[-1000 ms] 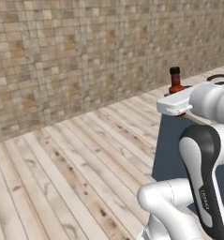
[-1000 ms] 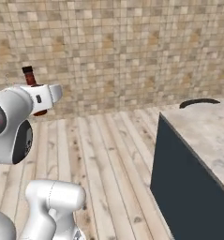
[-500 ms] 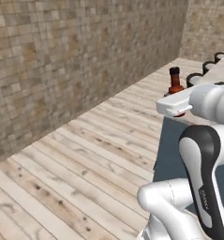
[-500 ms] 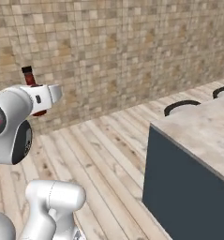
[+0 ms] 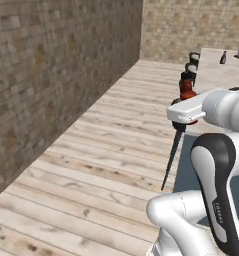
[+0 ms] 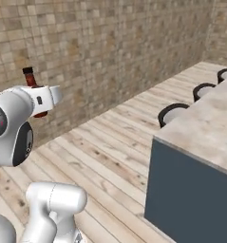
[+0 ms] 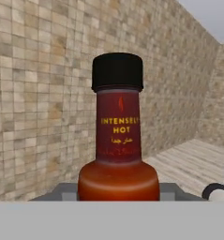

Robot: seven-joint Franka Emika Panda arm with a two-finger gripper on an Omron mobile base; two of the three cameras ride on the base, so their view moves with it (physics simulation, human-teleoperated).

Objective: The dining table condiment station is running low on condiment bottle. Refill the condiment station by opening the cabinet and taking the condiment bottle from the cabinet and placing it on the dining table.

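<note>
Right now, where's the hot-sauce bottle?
The bottle stands upright in the tool, carried over the wood floor; in the left base view it sits just left of the dining table, beside the stools.

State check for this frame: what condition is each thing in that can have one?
condiment bottle: upright, black cap on, held in the claw, off any surface.
claw: shut on the condiment bottle, carried at the end of the raised arm.
dining table: the near part of its top is bare; small items stand at its far end in the left base view.
stools: tucked against the dining table's edge.
</note>
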